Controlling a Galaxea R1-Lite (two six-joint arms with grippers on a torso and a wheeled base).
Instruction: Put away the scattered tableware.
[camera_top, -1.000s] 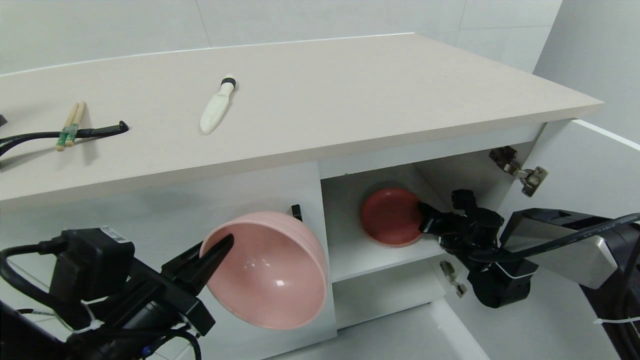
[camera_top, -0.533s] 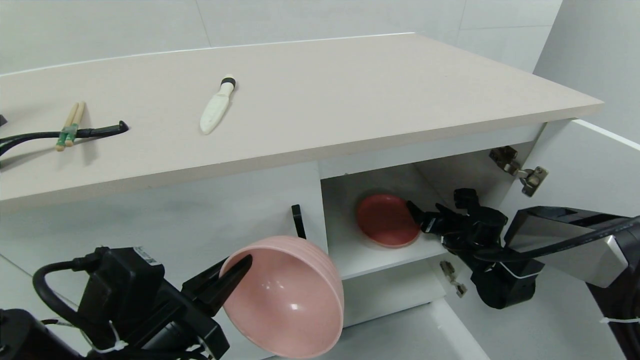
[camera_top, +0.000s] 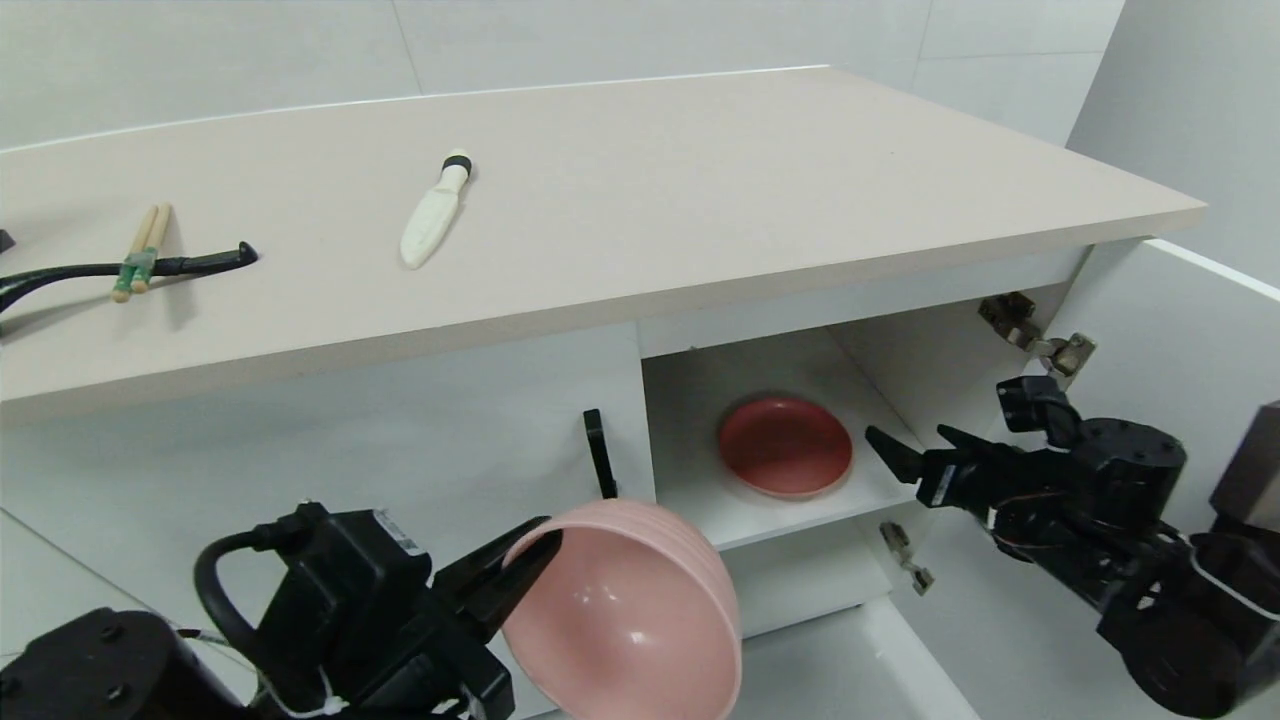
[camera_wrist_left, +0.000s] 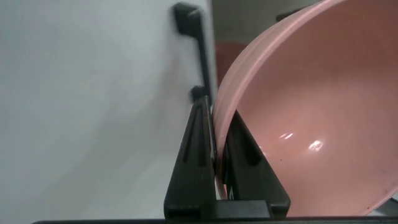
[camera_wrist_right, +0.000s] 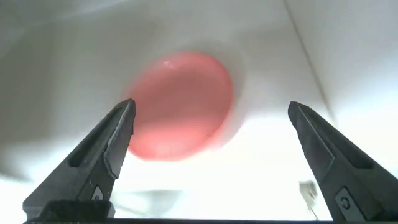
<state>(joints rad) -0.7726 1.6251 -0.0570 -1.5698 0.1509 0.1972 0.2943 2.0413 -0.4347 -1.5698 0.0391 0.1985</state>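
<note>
Head view: chopsticks (camera_top: 140, 250) on counter (camera_top: 700, 180) | left wrist: pincer (camera_wrist_left: 215, 115) grips pink bowl (camera_wrist_left: 311, 112)

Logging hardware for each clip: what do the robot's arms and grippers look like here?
Both arms are matte black with chunky jointed housings. The left gripper and right gripper each have two long black fingers tapering to points. A thick black cable loops at the left wrist. White zip ties bind wiring on both arms. A small white label sits on the left wrist block.
</note>
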